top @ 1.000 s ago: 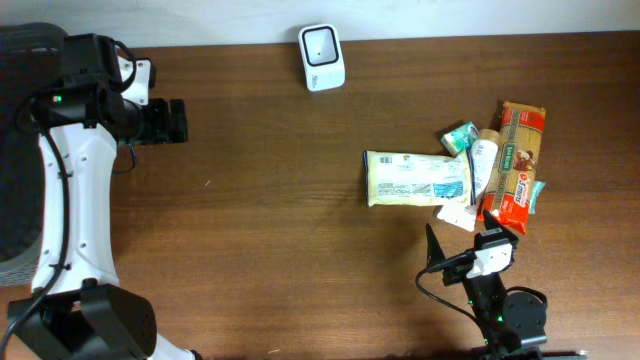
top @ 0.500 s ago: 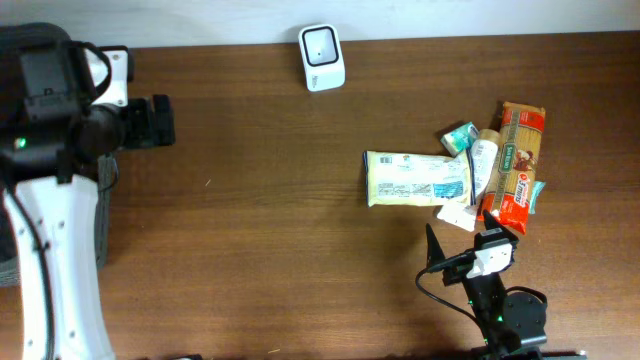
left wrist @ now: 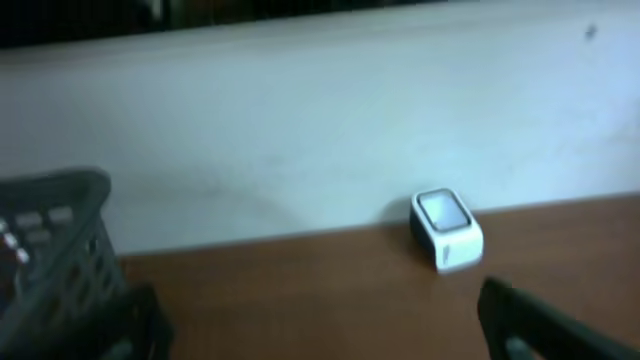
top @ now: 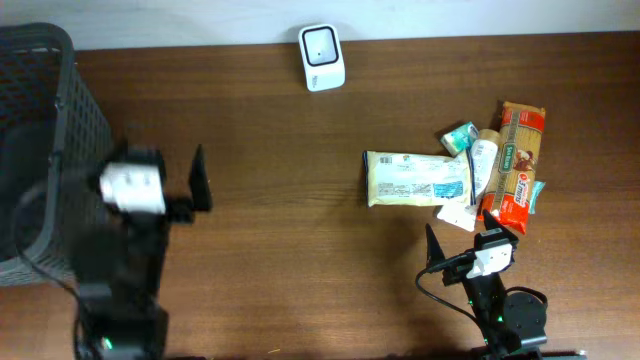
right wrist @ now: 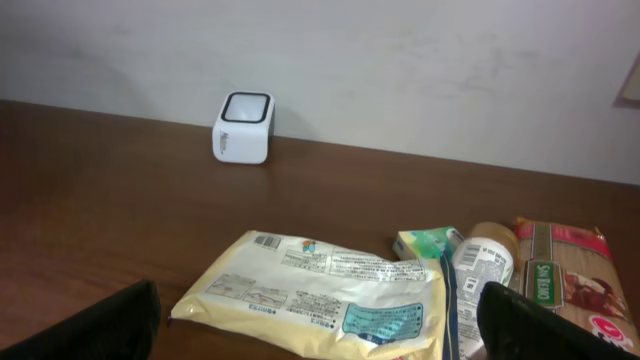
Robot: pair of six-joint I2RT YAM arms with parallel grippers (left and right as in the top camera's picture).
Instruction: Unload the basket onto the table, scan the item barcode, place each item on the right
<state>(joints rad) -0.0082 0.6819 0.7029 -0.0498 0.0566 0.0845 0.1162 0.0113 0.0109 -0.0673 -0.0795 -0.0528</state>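
The right tool (right wrist: 318, 315) sits at the near edge of the desk (top: 280, 240), right of centre. Its fingers are spread wide and grip nothing. I see only their dark tips, cut off at the lower corners of the right wrist view.

Just ahead of it, towards the far edge, lies the yellow packet (top: 415, 178). The packet lies flat with its printed panel up. Its long axis runs parallel to the far edge. One short end points to the left edge. The other meets the pile at the right edge: a tube (top: 484, 165), a green carton (top: 459, 137) and a pasta pack (top: 517, 165). The pasta pack's long axis runs from far to near. I can make out a barcode on the packet. Its right end lies against the tube.

The scanner (top: 322, 57) stands at the far edge near the middle, window up, well apart from the packet.

The left tool (left wrist: 315, 300) is over the left half of the desk, well apart from the packet and facing the far edge. Its fingers are spread and empty. Overhead the arm is blurred, and only one dark finger (top: 200, 178) shows clearly.

A dark basket (top: 50, 150) occupies the far left corner and is cut off by the frame.
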